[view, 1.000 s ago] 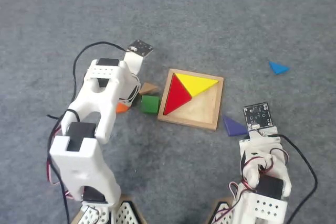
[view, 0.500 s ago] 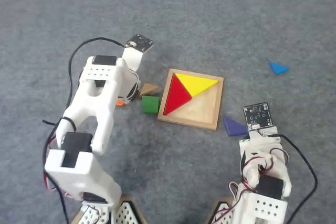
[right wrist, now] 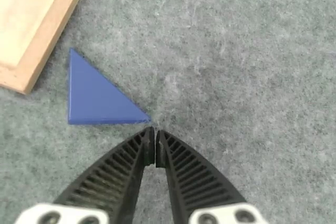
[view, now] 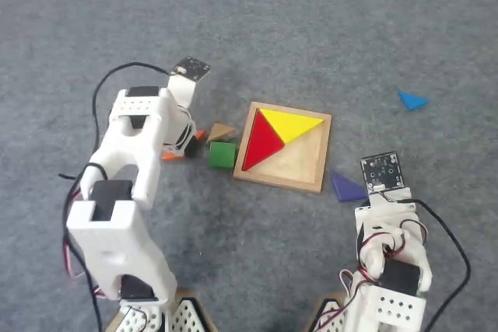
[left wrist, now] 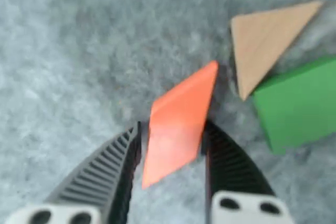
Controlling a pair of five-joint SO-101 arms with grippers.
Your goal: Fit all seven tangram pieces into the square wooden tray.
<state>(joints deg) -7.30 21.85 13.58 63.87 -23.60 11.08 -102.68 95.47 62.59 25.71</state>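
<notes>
Left wrist view: the left pincer (left wrist: 172, 129) straddles the orange piece (left wrist: 177, 121) with its jaws opening. The piece sits just beside the tan triangle (left wrist: 260, 40) and green square (left wrist: 299, 103), between the wooden tray (view: 280, 179) and the bench's left edge. The red triangle (view: 261, 144) and yellow triangle (view: 289, 124) already sit in the tray. The right pincer (right wrist: 155, 132) is pressed together and empty, beside the dark blue triangle (right wrist: 92, 95). The step in hand looks like fetching the orange piece. Next it likely needs lifting clear of its neighbours and turning to fit the tray's bare part.
</notes>
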